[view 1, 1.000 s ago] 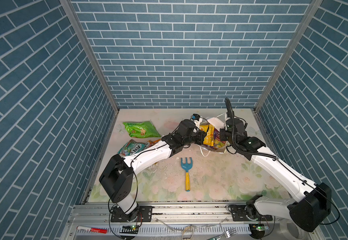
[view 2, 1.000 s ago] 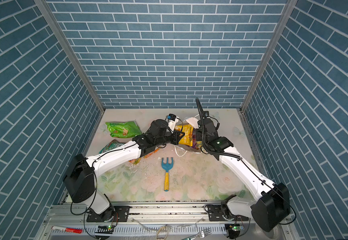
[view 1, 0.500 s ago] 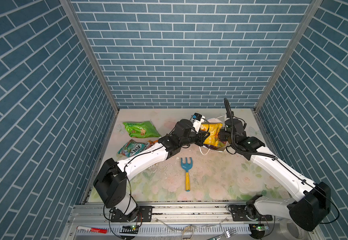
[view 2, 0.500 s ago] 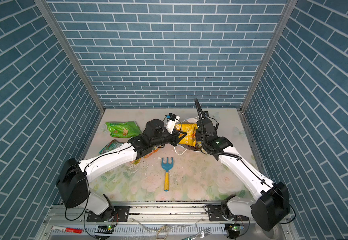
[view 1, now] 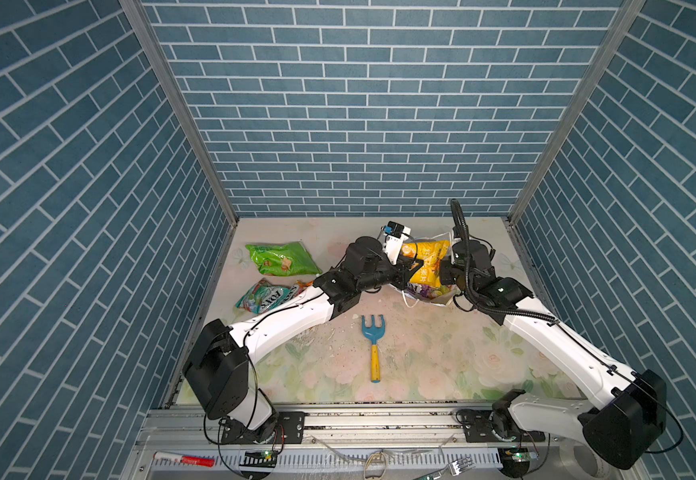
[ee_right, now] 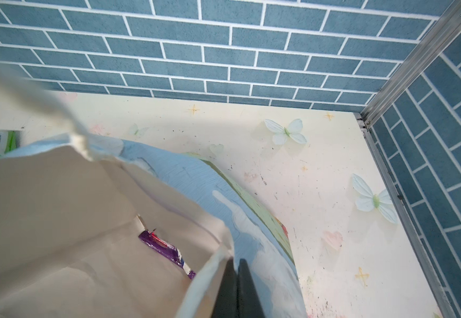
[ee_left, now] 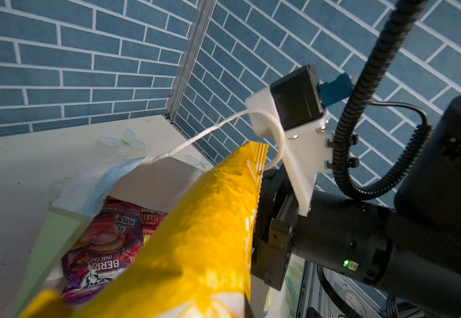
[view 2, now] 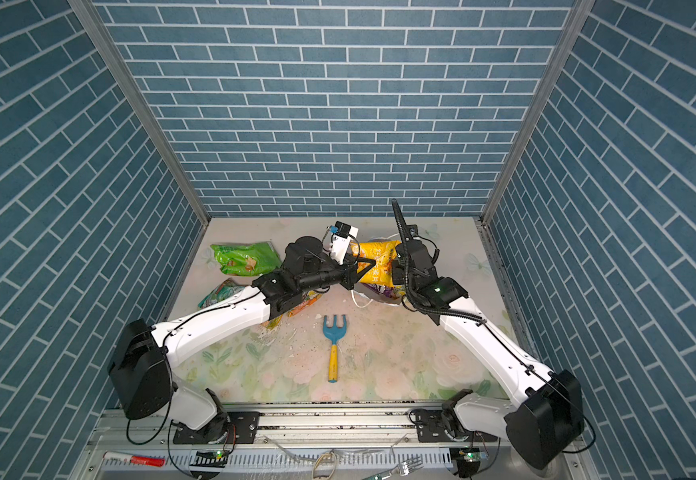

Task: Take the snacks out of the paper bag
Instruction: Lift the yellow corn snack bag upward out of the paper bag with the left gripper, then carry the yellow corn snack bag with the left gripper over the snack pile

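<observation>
Left wrist view: the yellow packet (ee_left: 196,234) slants up from the mouth of the paper bag (ee_left: 152,180), with its long axis running away from the left gripper (view 1: 413,266), which is closed on its edge. The right gripper (ee_right: 236,265) is clamped on the bag's rim, and a purple packet (ee_left: 105,242) lies inside the bag.

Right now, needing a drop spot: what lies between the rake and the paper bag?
In both top views, bare crumb-strewn table separates the rake from the paper bag; only the bag's cord handle lies there.
</observation>
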Robot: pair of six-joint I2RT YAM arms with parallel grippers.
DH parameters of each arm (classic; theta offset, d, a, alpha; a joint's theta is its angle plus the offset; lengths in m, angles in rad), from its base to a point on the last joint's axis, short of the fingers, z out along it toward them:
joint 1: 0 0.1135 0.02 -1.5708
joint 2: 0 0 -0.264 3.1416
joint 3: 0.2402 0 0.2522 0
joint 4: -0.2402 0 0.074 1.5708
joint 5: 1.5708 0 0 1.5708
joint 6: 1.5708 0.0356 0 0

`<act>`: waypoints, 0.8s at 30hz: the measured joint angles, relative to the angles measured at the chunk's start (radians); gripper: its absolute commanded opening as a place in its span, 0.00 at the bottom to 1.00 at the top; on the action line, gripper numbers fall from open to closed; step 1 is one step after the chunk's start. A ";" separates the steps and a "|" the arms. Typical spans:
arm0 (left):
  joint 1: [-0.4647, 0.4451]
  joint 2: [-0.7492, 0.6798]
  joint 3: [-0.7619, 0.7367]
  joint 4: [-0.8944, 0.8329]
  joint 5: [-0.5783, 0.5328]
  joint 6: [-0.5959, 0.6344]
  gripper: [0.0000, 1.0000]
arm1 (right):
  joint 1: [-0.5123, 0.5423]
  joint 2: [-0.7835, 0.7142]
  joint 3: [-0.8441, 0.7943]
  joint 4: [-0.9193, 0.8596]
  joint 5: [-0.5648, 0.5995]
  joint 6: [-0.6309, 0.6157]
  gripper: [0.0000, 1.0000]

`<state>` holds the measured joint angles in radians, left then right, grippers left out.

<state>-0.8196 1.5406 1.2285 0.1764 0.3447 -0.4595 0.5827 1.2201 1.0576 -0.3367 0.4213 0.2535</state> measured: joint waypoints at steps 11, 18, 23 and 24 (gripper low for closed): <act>0.003 -0.009 0.000 -0.042 -0.027 0.014 0.00 | 0.000 -0.034 -0.024 0.005 -0.018 0.012 0.00; 0.014 -0.023 0.004 -0.102 -0.063 0.029 0.00 | 0.000 -0.063 -0.050 0.013 -0.023 0.033 0.00; 0.024 -0.023 0.018 -0.140 -0.083 0.031 0.00 | 0.000 -0.090 -0.071 0.016 -0.025 0.039 0.00; 0.026 -0.023 0.019 -0.145 -0.086 0.031 0.00 | 0.000 -0.095 -0.075 0.016 -0.025 0.039 0.00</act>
<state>-0.7933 1.5173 1.2480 0.0315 0.2588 -0.4290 0.5827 1.1248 0.9829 -0.3206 0.3962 0.2920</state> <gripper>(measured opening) 0.069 0.046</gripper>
